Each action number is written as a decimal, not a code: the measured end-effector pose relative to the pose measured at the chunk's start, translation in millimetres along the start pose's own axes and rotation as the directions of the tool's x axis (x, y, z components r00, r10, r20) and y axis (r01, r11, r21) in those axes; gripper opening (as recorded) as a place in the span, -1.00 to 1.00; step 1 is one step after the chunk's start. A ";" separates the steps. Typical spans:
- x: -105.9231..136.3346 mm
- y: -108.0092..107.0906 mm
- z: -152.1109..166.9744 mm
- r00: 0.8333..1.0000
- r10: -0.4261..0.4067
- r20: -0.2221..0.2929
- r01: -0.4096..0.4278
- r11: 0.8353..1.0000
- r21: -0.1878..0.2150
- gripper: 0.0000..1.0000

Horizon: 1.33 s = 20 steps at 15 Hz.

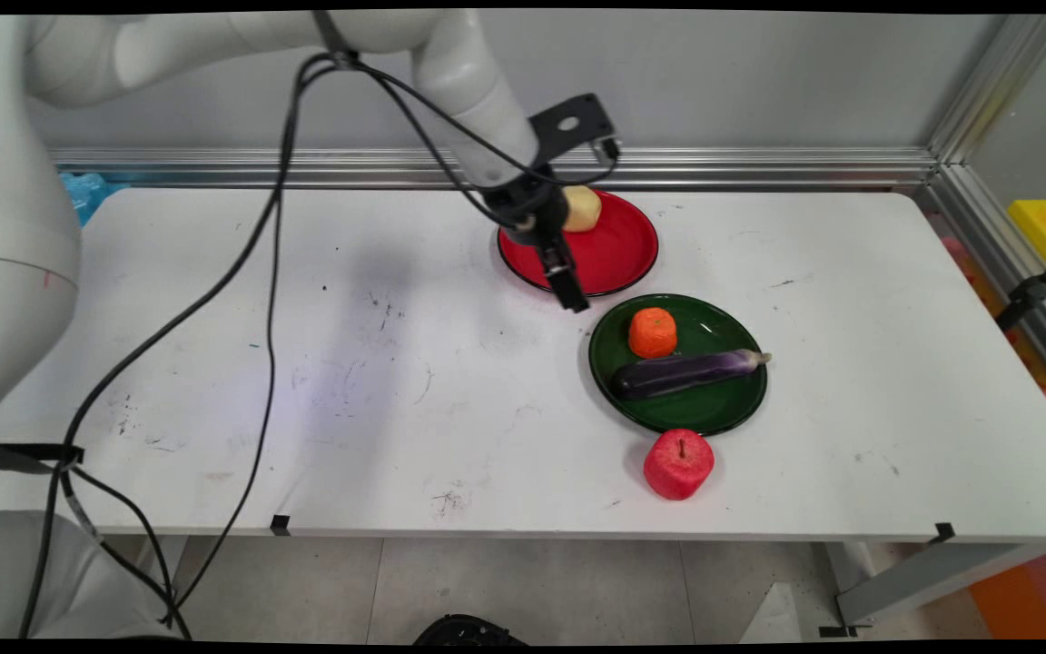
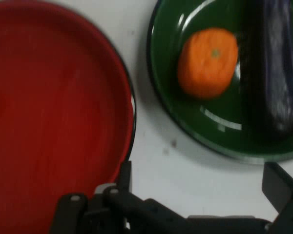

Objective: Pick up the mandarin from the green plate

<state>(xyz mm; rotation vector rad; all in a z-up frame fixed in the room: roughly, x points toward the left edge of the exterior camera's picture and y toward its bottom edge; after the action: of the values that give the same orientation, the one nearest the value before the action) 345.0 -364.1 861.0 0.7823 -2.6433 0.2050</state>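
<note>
Just right of the frame's centre and toward the top in the main view, the black gripper [image 1: 575, 295] hangs from the white arm, tilted down and to the right, with its tip over the near rim of the red plate [image 1: 618, 259], close to the gap between that plate and the green plate [image 1: 732, 409] lower right of it. Its fingers stand spread apart and hold nothing: in the hand view one fingertip [image 2: 124, 178] rises at the bottom centre beside the red plate [image 2: 53, 122] and the other at the lower right corner, with bare white table [image 2: 185, 170] between them. On the far part of the red plate, partly hidden behind the gripper's wrist, lies a pale yellow fruit-like piece [image 1: 585, 209]. The green plate carries an orange fruit [image 1: 652, 332] on its upper left part and a dark purple eggplant [image 1: 686, 372] lying across its middle, stem end to the right; the two sit near each other, and I cannot tell whether they touch. From the hand camera the orange fruit [image 2: 206, 62] shows at the upper centre, the eggplant [image 2: 273, 73] just beside it at the right, both on the green plate [image 2: 171, 97]. Below the green plate, just beside its near rim, a red apple [image 1: 678, 464] stands on the white table [image 1: 305, 363]. Black cables [image 1: 269, 300] hang from the arm across the left half of the frame.
</note>
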 end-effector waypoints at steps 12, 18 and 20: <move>40.9 35.1 68.9 0.998 -0.002 -0.068 0.006 0.998 0.055 1.00; 43.3 37.8 89.8 0.997 -0.002 -0.079 0.009 0.997 0.077 1.00; 43.5 38.7 96.6 0.997 0.003 -0.083 0.004 0.997 0.083 1.00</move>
<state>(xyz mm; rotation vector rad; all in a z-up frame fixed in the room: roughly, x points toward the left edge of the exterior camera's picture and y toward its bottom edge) 259.8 -376.7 788.1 0.7839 -2.5704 0.3414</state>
